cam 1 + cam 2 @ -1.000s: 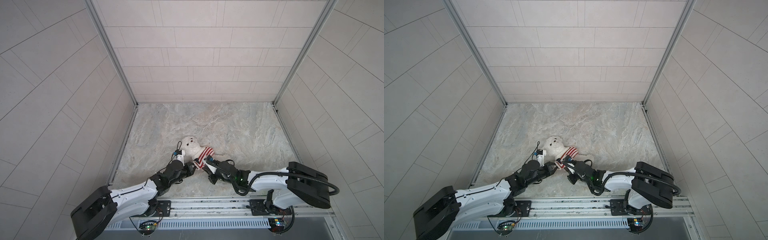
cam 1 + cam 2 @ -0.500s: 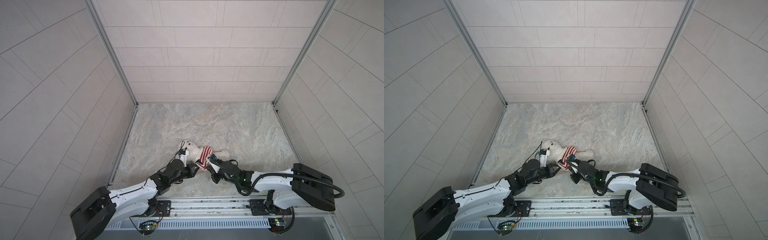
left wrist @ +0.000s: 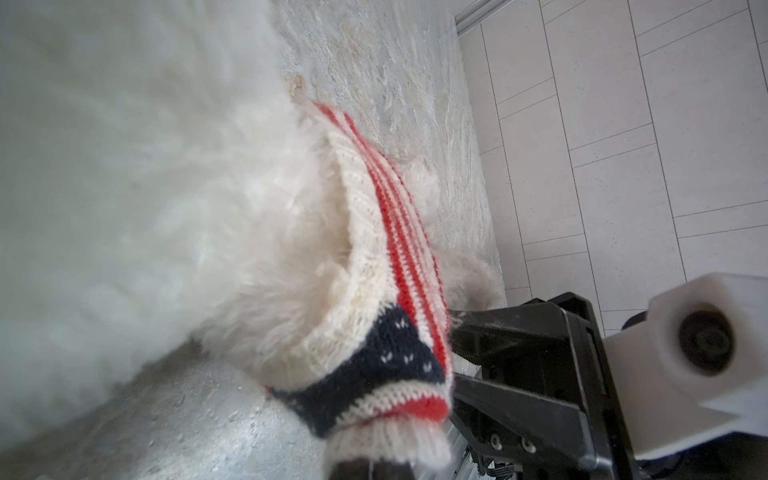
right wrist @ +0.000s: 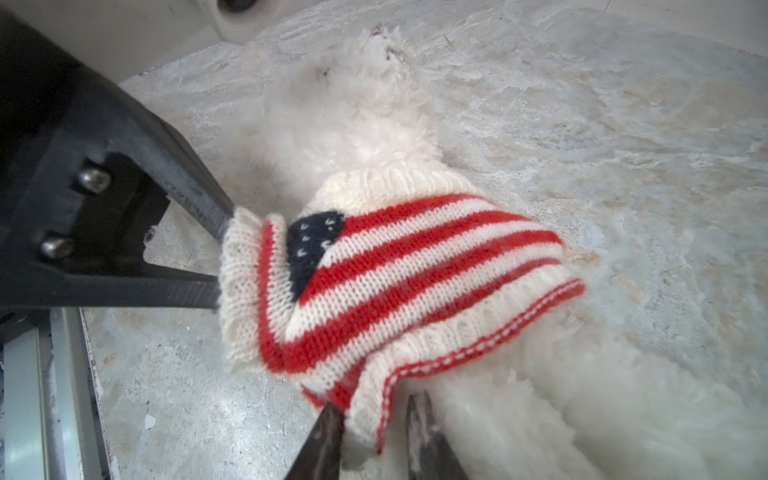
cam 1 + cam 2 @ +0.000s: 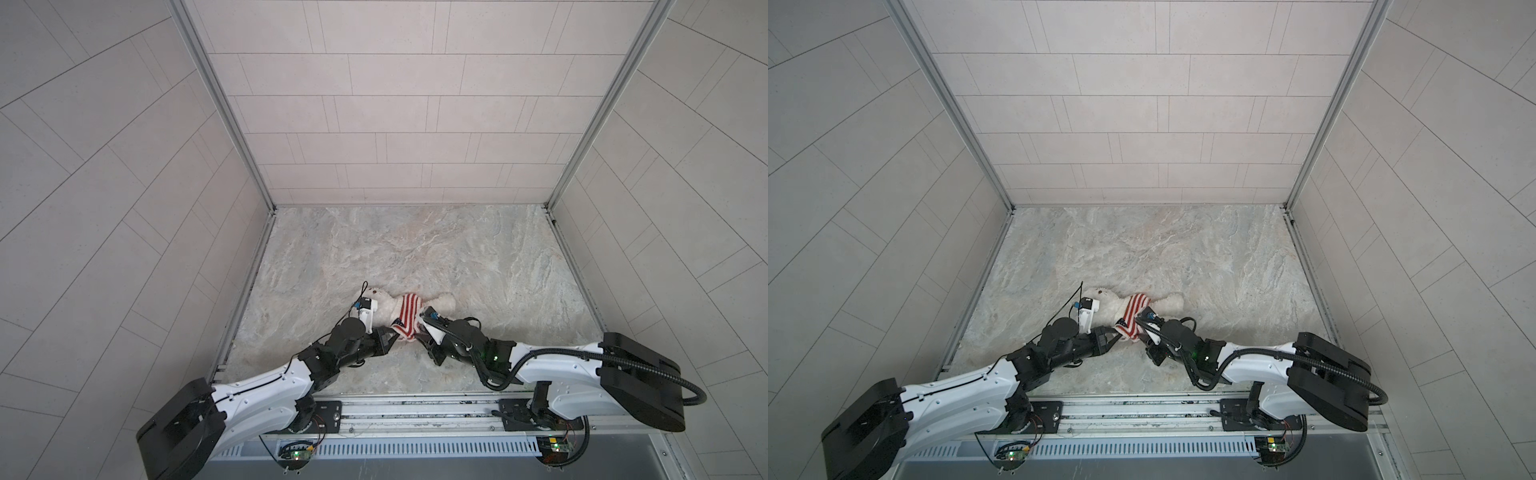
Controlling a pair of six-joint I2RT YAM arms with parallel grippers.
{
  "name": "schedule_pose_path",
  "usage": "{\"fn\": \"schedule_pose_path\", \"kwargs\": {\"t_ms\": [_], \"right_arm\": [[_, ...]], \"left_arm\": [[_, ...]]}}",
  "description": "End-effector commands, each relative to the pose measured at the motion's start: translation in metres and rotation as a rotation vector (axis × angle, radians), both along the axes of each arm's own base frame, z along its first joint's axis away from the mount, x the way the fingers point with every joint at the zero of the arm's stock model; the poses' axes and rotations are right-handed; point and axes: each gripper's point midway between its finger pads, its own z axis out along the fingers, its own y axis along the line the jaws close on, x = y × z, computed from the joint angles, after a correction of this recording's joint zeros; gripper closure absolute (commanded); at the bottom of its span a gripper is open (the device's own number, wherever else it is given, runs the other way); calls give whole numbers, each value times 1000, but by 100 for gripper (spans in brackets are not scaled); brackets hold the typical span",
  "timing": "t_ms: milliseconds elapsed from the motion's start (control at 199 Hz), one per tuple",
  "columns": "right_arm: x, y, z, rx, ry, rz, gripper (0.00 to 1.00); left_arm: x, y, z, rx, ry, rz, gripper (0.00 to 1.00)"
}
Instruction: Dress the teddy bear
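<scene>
Parted since a second ago, right gripper [image 4: 374,411] fingers straddle the ribbed hem of the red-and-white knit sweater [image 4: 415,270]; left gripper [image 4: 222,259] pinches its woolly cuff tight; the fluffy white teddy bear [image 5: 384,305], still flat, lies near 6 o'clock on the marbled table [image 5: 415,249], head toward 9 o'clock; both arms stretch low, converging.

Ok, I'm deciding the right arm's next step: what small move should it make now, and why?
Probably ease the right hand back off the hem of the sweater: its jaws stand apart with that edge loose between them, and the sweater already covers the torso of the teddy bear. The left hand pinches the sleeve cuff; no paw shows there.
</scene>
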Motion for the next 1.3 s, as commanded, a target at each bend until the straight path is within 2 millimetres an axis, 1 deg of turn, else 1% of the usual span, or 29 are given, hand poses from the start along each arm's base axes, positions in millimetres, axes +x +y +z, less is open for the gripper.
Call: {"fn": "schedule_pose_path", "kwargs": {"t_ms": [0,100,155,226,336,426,547,667,757,853,953,1073,1194,1299], "right_arm": [[-7,5,10,-2,-32,42,65],[-8,10,16,16,-38,53,63],[-7,10,16,17,-36,48,66],[-5,12,16,26,-33,40,72],[-5,17,11,18,-16,43,89],[-4,15,8,9,-11,36,100],[-1,3,9,-4,-27,-13,100],[10,-23,8,-43,-55,-134,100],[17,-46,-1,-99,-62,-236,100],[20,-58,-11,-123,-46,-264,100],[19,-58,-14,-123,-36,-262,100],[19,-55,-12,-103,-34,-256,100],[15,-43,-7,-84,-27,-197,100],[10,-26,1,-35,-18,-146,100]], "left_arm": [[-2,3,-6,12,7,-2,100],[-2,4,-8,15,8,-3,100],[-3,4,-9,18,10,-4,100],[-3,4,-9,17,12,-4,100],[-3,3,-9,12,9,-8,100],[-4,3,-8,7,10,-8,100],[-4,5,-6,-5,7,-3,100],[-5,9,-7,-16,8,5,100],[-4,13,-6,-42,13,15,100],[-6,13,-1,-68,5,1,100],[-9,12,0,-79,6,-20,100],[-14,10,4,-116,4,-56,100],[-19,8,4,-93,-3,-92,100],[-13,13,3,-26,-19,-73,100]]}}
